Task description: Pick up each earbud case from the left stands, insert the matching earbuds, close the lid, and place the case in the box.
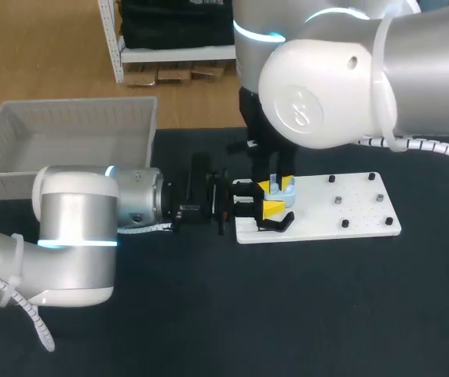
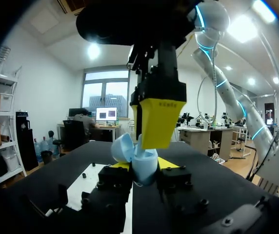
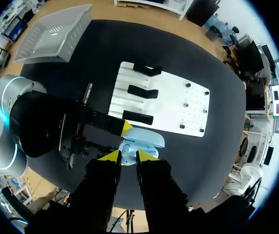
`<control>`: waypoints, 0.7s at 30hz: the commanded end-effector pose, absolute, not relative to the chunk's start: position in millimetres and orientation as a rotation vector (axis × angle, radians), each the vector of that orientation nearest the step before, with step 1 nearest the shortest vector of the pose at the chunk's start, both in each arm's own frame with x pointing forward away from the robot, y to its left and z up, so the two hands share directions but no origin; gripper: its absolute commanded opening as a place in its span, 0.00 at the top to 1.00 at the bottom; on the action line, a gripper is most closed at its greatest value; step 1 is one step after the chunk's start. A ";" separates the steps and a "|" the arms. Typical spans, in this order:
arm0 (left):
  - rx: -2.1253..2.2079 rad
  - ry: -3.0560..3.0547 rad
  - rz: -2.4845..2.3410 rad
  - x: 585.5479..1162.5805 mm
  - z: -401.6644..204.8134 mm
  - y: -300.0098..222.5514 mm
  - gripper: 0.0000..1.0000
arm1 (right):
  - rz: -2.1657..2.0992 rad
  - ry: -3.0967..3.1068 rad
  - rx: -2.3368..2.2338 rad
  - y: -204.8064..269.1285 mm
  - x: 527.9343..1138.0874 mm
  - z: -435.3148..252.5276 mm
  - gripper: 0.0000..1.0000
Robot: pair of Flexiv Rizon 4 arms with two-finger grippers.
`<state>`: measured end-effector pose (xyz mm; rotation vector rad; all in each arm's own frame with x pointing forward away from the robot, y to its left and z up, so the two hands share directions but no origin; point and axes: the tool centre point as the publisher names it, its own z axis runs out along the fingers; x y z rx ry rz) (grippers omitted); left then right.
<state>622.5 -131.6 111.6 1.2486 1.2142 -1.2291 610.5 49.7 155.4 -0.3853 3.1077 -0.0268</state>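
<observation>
Right arm [image 1: 326, 86] bulks up front in head view and hides most of the right gripper [image 3: 127, 157]; right wrist view shows its fingers just a little open at the case. Left gripper [image 2: 144, 165] pinches the light-blue earbud case [image 2: 140, 158] from 2 sides, lid open, at the left end of the white board [image 1: 350, 214]. Case interior: too small to make out. Right wrist view shows 3 black stands [image 3: 142, 91] on that board; head view shows only 1 clearly. Basket [image 1: 67, 126] sits back left of it.
</observation>
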 end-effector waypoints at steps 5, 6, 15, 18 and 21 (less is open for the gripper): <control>1.244 1.210 -1.227 622.1 111.5 -132.2 1.00 | 0.070 3.123 -0.383 49.7 600.5 176.2 0.00; 1.244 1.210 -1.227 622.1 111.5 -132.2 1.00 | 0.094 3.121 -0.377 48.1 599.3 181.0 0.00; 1.244 1.210 -1.227 622.1 111.5 -132.2 1.00 | 0.118 3.078 -0.280 32.0 610.9 198.7 0.00; 1.244 1.210 -1.227 622.1 111.5 -132.2 1.00 | 0.116 3.065 -0.210 24.3 626.0 193.1 0.00; 1.244 1.210 -1.227 622.1 111.5 -132.2 1.00 | 0.149 3.057 -0.128 16.3 641.1 187.6 0.00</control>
